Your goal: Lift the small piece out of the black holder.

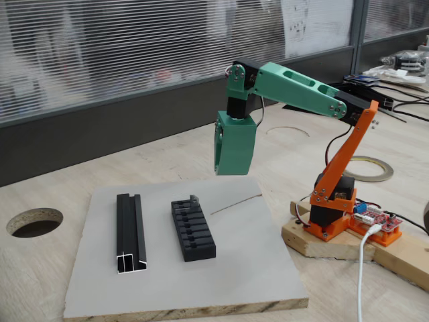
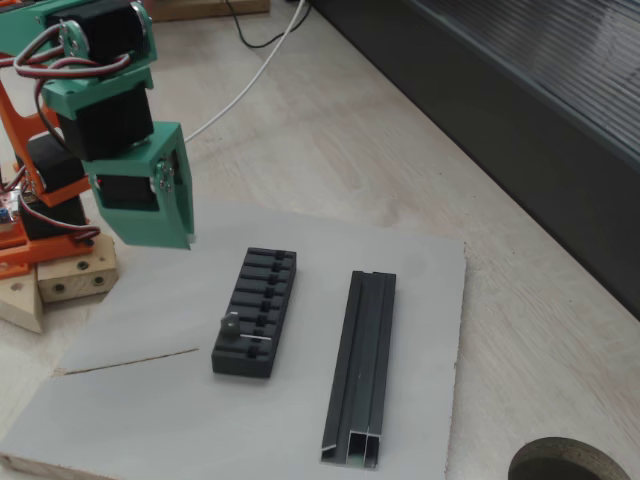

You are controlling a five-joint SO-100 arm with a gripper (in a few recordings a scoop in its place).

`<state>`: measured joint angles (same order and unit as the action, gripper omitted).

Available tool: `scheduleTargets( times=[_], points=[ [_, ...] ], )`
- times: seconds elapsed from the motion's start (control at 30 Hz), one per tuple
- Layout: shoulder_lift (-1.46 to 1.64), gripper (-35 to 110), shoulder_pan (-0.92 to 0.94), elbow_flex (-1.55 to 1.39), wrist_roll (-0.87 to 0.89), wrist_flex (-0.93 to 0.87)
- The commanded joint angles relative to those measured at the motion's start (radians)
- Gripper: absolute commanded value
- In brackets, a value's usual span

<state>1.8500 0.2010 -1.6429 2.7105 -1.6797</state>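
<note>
The black holder [image 1: 193,229] [image 2: 255,310] lies on the grey board, its slots running crosswise. The small piece [image 1: 194,198] [image 2: 231,325], a tiny grey metal bit, stands up out of one end slot: the far end in one fixed view, the near end in the other. My green gripper [image 1: 231,172] [image 2: 182,238] hangs pointing down above the board, apart from the holder and beyond the end that carries the piece. Its jaws look shut with nothing in them.
A longer black channel rail [image 1: 131,231] [image 2: 365,365] lies parallel beside the holder. A thin crack runs in from the grey board's edge. The arm's orange base [image 1: 335,208] stands on wooden blocks. The table has a round hole [image 1: 35,221].
</note>
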Motion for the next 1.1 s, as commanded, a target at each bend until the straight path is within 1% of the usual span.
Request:
scheduleTargets(
  times=[0.0, 0.17, 0.3, 0.6, 0.77, 0.9, 1.07],
  points=[
    [0.002, 10, 0.008, -0.009, 0.006, 0.043],
    [0.0, 19, 0.008, -0.011, 0.006, 0.183],
    [0.0, 25, 0.008, -0.012, 0.005, 0.213],
    [0.002, 25, -0.002, -0.118, -0.127, 0.216],
    [-0.002, 25, -0.026, -0.12, -0.12, 0.219],
    [-0.101, 25, -0.028, -0.104, -0.12, 0.221],
    [-0.138, 25, -0.028, -0.095, -0.12, 0.325]
  ],
)
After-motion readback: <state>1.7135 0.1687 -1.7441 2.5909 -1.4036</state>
